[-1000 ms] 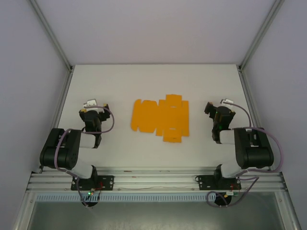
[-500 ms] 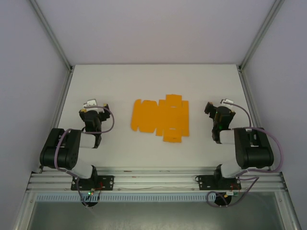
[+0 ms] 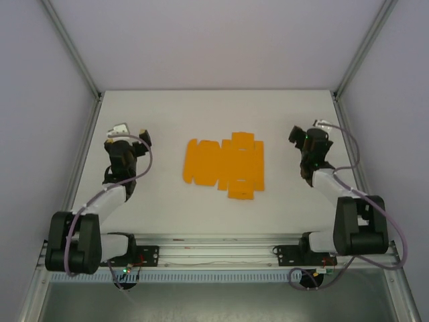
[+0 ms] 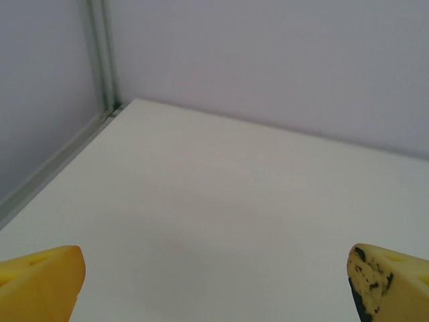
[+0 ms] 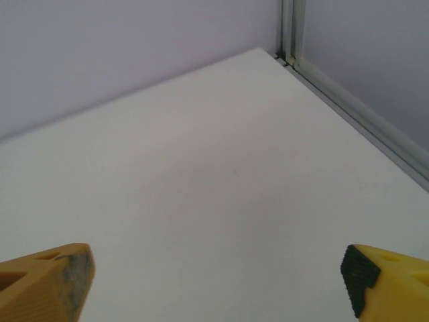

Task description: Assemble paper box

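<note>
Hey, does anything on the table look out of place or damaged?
Nothing stands out. The paper box lies flat and unfolded in the middle of the table, with no tear visible from above. The left gripper and right gripper are open, one on either side of it.

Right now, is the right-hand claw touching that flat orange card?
Apart. The top view shows the right claw off to the side of the flat orange paper box sheet, with a strip of bare white table between them.

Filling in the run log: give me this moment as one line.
task item: flat bright orange die-cut card sheet, unfolded, untouched | left gripper: open, empty | right gripper: open, empty
</note>
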